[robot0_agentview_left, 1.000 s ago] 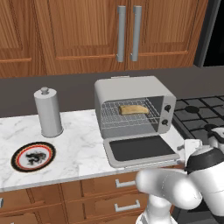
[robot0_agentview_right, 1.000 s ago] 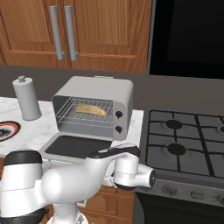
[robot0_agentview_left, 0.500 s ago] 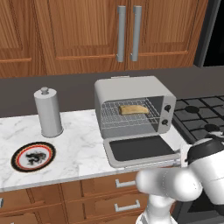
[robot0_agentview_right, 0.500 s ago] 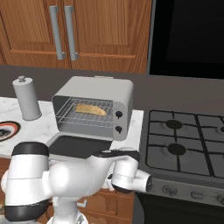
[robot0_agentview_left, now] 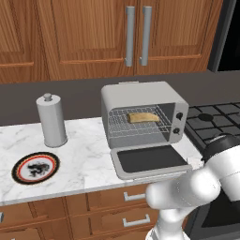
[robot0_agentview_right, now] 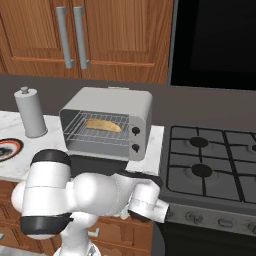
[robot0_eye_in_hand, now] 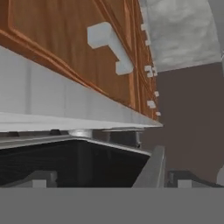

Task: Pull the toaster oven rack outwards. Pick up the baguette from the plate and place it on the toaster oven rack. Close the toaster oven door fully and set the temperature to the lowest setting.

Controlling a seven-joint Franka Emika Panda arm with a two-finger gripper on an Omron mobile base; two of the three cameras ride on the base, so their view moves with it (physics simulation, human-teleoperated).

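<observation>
Left base view, going left to right: the plate (robot0_agentview_left: 35, 167) lies bare on the counter (robot0_agentview_left: 89, 159) at about 9 o'clock from the oven (robot0_agentview_left: 143, 115), its load gone, with a grey canister (robot0_agentview_left: 51, 120) standing at 1 o'clock from it. The baguette (robot0_agentview_left: 143, 117) now rests on the rack (robot0_agentview_left: 138, 125) inside the cavity, toward the back right, so the loading step looks done. The door (robot0_agentview_left: 149, 160) lies dropped flat at 6 o'clock from the cavity, overhanging the counter edge, which leaves it ready to be swung up. The two knobs (robot0_agentview_left: 177, 123) sit at 3 o'clock on the front, untouched as far as I can judge. The arm reaches to the right end of the open door; the hand view looks upside down along the counter's front edge and cabinet fronts (robot0_eye_in_hand: 83, 52). The gripper's jaws stand wide apart, holding nothing, probably positioned to lift the door from below.
</observation>
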